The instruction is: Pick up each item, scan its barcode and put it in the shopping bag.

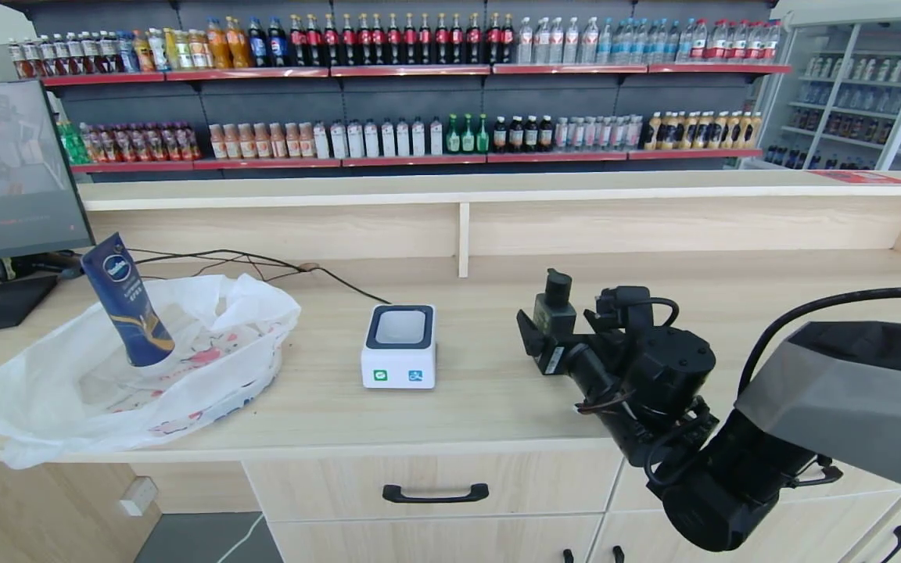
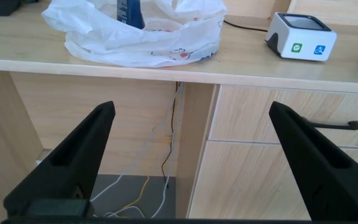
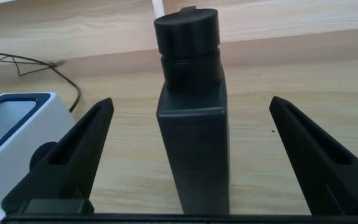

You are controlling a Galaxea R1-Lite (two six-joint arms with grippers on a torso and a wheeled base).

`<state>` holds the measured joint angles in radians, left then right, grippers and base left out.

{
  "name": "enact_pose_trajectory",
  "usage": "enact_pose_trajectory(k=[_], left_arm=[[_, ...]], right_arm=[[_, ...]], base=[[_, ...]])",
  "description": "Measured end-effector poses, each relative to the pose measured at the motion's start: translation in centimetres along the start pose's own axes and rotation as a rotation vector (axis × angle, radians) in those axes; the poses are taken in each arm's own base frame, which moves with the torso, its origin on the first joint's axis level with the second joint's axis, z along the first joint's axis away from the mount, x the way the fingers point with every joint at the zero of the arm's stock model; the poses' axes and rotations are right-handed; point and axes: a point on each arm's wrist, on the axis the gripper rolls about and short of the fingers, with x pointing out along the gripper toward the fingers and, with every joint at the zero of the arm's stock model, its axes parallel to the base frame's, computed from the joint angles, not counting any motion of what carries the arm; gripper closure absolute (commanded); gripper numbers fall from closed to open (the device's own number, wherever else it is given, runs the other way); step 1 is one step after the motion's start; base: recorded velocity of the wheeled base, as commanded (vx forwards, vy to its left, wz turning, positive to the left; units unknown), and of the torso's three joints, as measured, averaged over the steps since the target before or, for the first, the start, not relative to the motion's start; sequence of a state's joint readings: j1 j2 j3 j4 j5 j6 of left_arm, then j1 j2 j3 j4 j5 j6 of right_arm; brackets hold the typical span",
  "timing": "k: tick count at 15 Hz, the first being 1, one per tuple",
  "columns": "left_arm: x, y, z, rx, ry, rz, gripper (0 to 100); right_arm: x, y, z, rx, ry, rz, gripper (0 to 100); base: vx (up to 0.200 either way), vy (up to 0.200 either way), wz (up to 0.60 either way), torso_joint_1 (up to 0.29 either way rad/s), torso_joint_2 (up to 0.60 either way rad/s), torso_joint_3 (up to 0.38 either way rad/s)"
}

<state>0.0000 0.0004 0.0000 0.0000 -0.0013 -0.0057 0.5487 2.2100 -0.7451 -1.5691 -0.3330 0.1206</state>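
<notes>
Black bottle (image 1: 554, 306) upright between spread fingers of right gripper (image 3: 191, 109), untouched, right of scanner (image 1: 399, 346); blue tube (image 1: 127, 301) stands in bag (image 1: 67, 391) at left; left gripper (image 2: 191, 112) likewise spread.

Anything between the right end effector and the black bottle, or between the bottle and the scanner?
Nothing visible. The black bottle stands upright inside the open right end effector, and nothing lies on the counter between it and the scanner.

Bright, even overhead light falls on the pale wooden surface (image 1: 497, 399). The white box-shaped scanner (image 1: 398, 346), left of the right tool (image 1: 569, 317), casts only a faint, soft shadow. Far beyond the tool, the red-edged drink shelves (image 1: 411, 70) bow toward the view's edges.
</notes>
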Motion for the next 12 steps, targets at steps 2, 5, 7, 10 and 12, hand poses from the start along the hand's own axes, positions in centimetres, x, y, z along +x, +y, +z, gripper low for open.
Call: enact_pose_trajectory(k=[2,5,7,10,12], left_arm=[[0.0,0.0,0.0,0.0,0.0,0.0,0],[0.0,0.0,0.0,0.0,0.0,0.0,0],[0.0,0.0,0.0,0.0,0.0,0.0,0],[0.0,0.0,0.0,0.0,0.0,0.0,0],[0.0,0.0,0.0,0.0,0.0,0.0,0]], right_arm=[[0.6,0.1,-0.5,0.002,-0.003,-0.001,0],[1.7,0.0,-1.4,0.015,-0.008,-0.007,0],[2.1,0.0,-1.9,0.017,-0.006,-0.01,0],[2.5,0.0,-2.3,0.021,-0.01,-0.008,0],[2.6,-0.1,-2.4,0.022,-0.009,-0.01,0]], base=[[0.0,0.0,0.0,0.0,0.0,0.0],[0.0,0.0,0.0,0.0,0.0,0.0],[0.0,0.0,0.0,0.0,0.0,0.0],[0.0,0.0,0.0,0.0,0.0,0.0],[0.0,0.0,0.0,0.0,0.0,0.0]])
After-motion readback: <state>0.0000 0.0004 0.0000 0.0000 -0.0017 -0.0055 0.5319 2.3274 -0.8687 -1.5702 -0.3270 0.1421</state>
